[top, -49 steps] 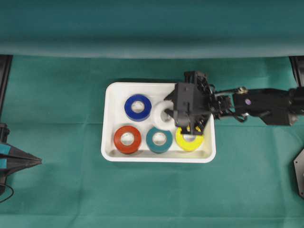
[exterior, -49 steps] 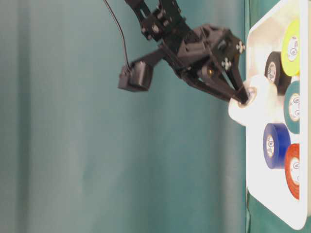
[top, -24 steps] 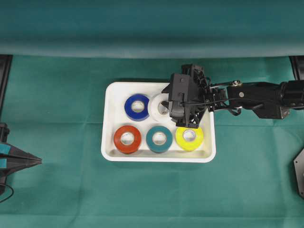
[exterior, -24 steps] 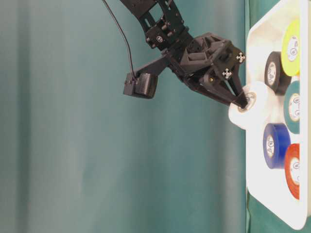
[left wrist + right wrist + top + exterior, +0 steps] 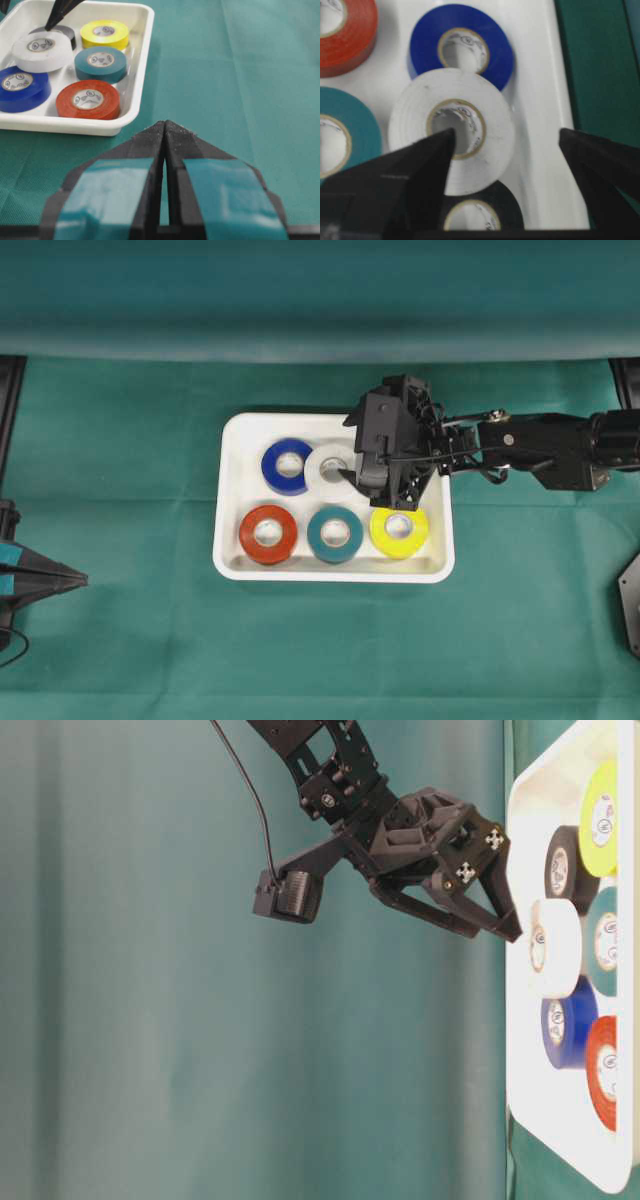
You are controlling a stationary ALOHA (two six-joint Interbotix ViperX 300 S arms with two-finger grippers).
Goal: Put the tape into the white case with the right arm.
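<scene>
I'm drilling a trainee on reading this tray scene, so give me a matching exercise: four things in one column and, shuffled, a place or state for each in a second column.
Column one:
1. white tape roll
2. red tape roll
3. right gripper
4. left gripper

Column two:
a. shut, over the green cloth outside the white case
b. open, just above the rolls
c. lying partly on top of the blue tape roll
d. in the case's corner, next to the teal tape roll

Pairs: 1-c, 2-d, 3-b, 4-a

Glossy plastic white case (image 5: 142,60) on matt green cloth (image 5: 240,75)
</scene>
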